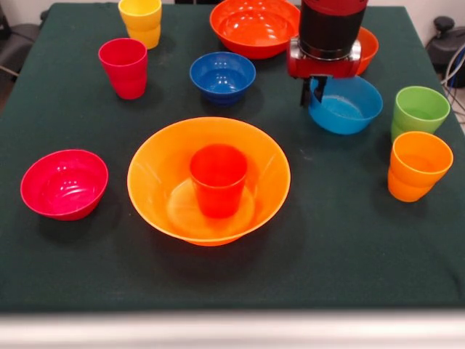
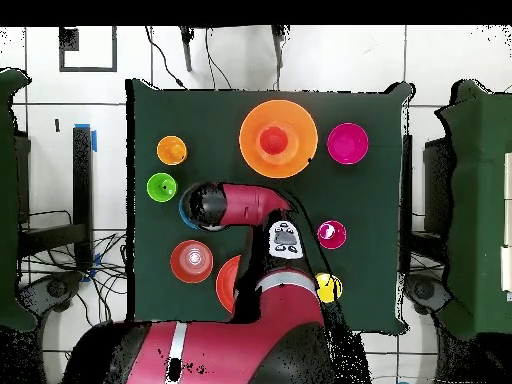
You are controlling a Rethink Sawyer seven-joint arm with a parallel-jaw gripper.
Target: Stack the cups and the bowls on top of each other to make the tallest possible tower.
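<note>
The large orange bowl (image 1: 160, 174) sits mid-table with a red-orange cup (image 1: 218, 178) upright inside it; both also show in the overhead view, the bowl (image 2: 300, 125) and the cup (image 2: 273, 141). My gripper (image 1: 316, 92) hangs low over the near-left rim of the light blue bowl (image 1: 349, 107), which rests on the table. Loose around it stand the dark blue bowl (image 1: 222, 75), magenta bowl (image 1: 64, 183), large red-orange bowl (image 1: 254, 27), small orange-red bowl (image 1: 368, 47), crimson cup (image 1: 123, 67), yellow cup (image 1: 140, 20), green cup (image 1: 419, 110) and orange cup (image 1: 418, 165).
The table has a dark green cloth (image 1: 341, 240). In the overhead view my arm (image 2: 245, 205) covers the dark blue bowl and most of the light blue bowl (image 2: 184, 212). The green cup and orange cup stand close to the right of the light blue bowl in the front view.
</note>
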